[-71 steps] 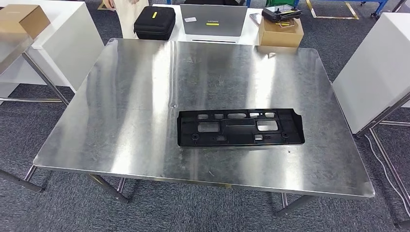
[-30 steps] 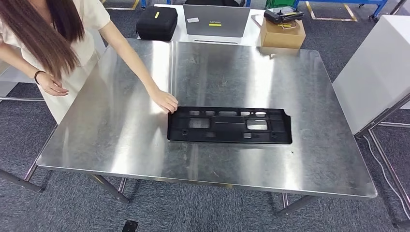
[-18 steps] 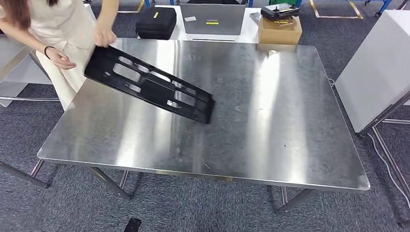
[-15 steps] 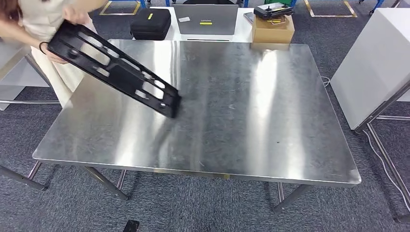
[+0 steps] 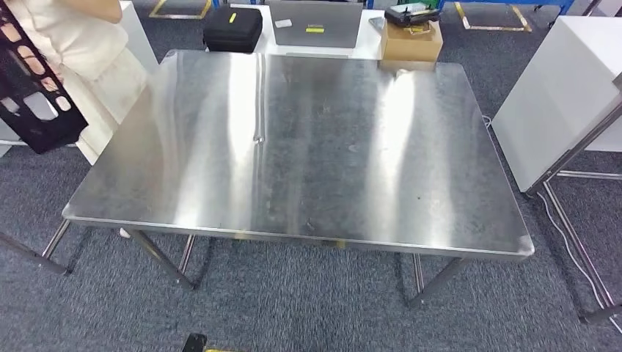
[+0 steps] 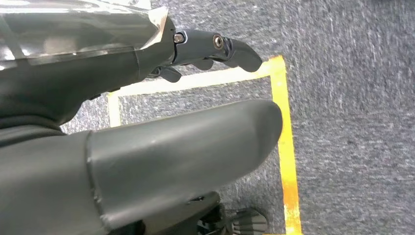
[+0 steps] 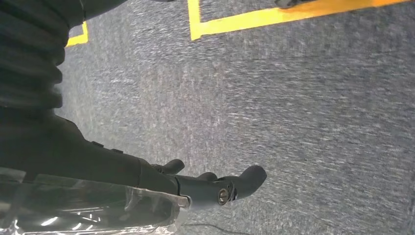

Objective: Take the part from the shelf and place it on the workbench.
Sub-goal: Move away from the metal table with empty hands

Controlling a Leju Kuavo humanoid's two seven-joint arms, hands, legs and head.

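The black plastic part [image 5: 33, 88], a long frame with cut-outs, is off the workbench at the head view's left edge, carried by a person [image 5: 81, 37] in light clothes. The steel workbench [image 5: 308, 147] has nothing on its top. My left hand [image 6: 147, 142] hangs over grey carpet with its fingers [image 6: 220, 46] stretched out and nothing in it. Beside my body, my right hand [image 7: 147, 176] also hangs over the carpet, fingers [image 7: 230, 188] extended and holding nothing.
Beyond the workbench's far edge stand a black case [image 5: 232, 28], a grey laptop [image 5: 315, 22] and a cardboard box [image 5: 411, 40]. White cabinets [image 5: 565, 95] flank the right side. Yellow floor tape [image 6: 286, 147] runs under my left hand.
A person came to the workbench, lifted the black part off it and carried it away to the left. The camera view shifted slightly.
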